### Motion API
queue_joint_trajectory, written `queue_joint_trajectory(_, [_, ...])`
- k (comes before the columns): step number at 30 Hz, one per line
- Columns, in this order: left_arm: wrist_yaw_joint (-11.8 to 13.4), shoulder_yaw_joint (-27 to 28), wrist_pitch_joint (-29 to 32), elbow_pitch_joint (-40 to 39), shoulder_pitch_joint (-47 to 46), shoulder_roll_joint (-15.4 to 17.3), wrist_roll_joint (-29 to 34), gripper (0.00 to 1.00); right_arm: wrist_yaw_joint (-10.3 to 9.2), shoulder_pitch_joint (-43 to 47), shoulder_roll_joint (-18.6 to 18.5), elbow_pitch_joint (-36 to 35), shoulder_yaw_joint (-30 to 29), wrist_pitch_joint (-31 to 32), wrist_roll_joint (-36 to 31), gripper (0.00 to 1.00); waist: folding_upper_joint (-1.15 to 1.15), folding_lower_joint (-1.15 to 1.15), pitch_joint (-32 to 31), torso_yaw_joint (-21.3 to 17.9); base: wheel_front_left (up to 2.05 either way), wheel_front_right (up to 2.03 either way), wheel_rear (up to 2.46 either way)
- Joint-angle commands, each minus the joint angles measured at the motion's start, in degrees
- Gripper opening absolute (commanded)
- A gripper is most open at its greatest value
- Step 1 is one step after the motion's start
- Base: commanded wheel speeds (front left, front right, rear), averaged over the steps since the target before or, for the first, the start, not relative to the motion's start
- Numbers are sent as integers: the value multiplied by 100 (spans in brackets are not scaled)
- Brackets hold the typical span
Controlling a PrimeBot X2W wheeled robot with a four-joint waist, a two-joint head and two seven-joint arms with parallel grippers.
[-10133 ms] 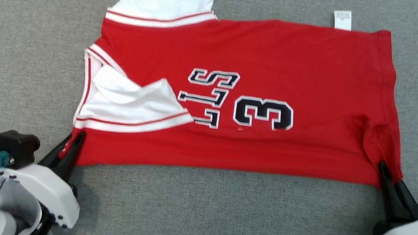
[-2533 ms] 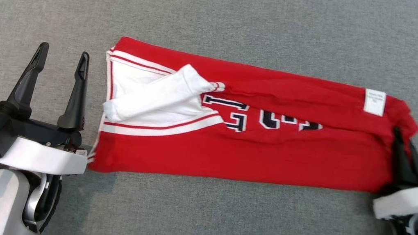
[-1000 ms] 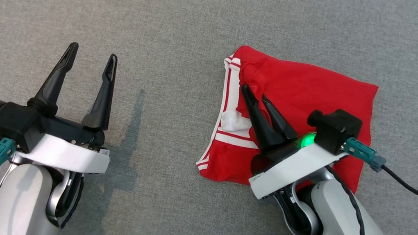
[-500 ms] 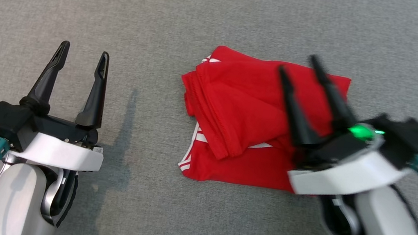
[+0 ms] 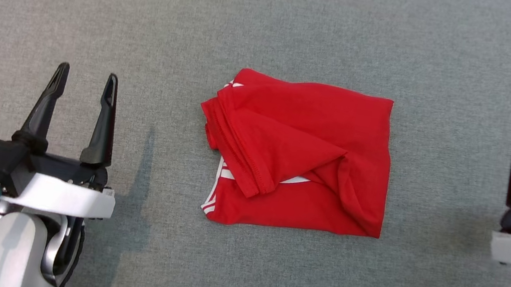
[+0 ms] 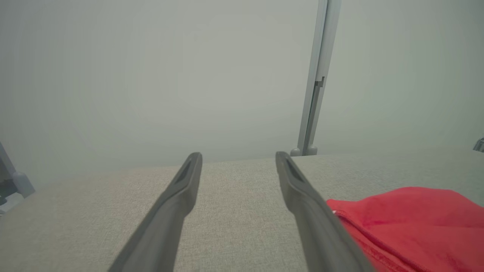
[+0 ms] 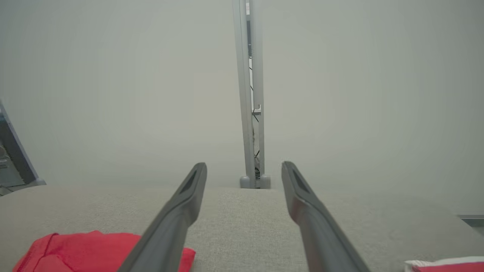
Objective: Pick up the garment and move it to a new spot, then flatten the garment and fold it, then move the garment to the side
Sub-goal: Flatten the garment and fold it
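Bright, even light; soft shadows; sharp head view; hazy wrist backgrounds

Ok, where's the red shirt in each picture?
Head view: the red shirt lies folded in the middle of the picture.
Left wrist view: the red shirt is in the lower right corner.
Right wrist view: the red shirt is at the bottom left edge.
Shared landmark: the grey cloth surface that the shirt lies on is in all three views.
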Motion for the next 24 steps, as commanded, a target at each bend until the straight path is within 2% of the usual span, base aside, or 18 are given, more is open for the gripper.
queue_joint_trajectory(1, [20,28,-26,-11,42,39,47,100,0,82,-29,20,-37,-4,-38,100,0,0,-54,-22,0,0,0])
queue_joint_trajectory(7, [62,16,51,-45,223,72,4,100,0,536,-99,148,-333,5,-97,100,0,0,-194,-55,0,0,0])
queue_joint_trajectory(23, [127,-41,147,-187,321,154,-55,100,0,442,-176,261,-169,5,54,100,0,0,-245,-52,0,0,0])
queue_joint_trajectory(24, [125,-51,153,-192,297,154,-60,100,0,373,-219,270,-91,24,65,45,0,0,-230,-38,0,0,0])
